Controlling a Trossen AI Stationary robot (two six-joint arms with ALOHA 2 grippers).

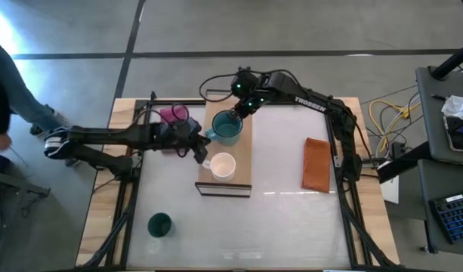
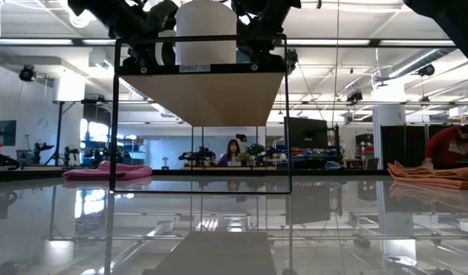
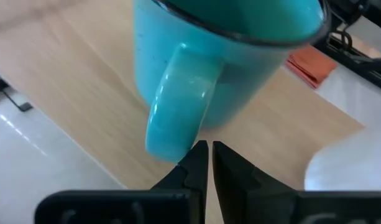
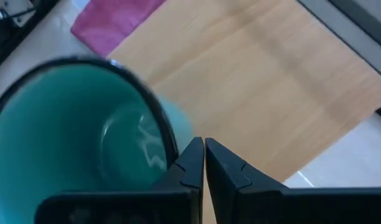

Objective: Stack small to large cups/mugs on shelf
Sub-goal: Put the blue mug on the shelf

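From above, the table [image 1: 291, 227] is a pale, glossy sheet on a wood base, set on a grey concrete floor crossed by dark seams. The shelf [image 1: 243, 175] lies across its middle. On the shelf stand the teal mug [image 1: 227, 128] at the far end and the white mug [image 1: 222, 165] nearer the front, apart from each other. The green cup [image 1: 159, 224] sits well apart on the table's near left corner. A pink cloth [image 1: 174, 115] lies left of the shelf, an orange cloth [image 1: 317, 164] to its right. The left gripper [image 1: 199, 149] hovers at the shelf's left edge, between the two mugs; the right gripper [image 1: 239, 113] is at the teal mug's far rim. A person [image 1: 8, 91] stands at the left edge, and a desk with a keyboard [image 1: 452, 215] is at the right.

At table height, the mirror-like surface reflects a large workshop with ceiling lights; the shelf's board [image 2: 201, 95] carries the white mug [image 2: 206, 32].

In the left wrist view, the fingers [image 3: 196, 165] are pressed almost together just short of the teal mug's handle [image 3: 178, 112].

In the right wrist view, the fingers [image 4: 224, 168] are nearly together beside the teal mug [image 4: 78, 130], holding nothing.
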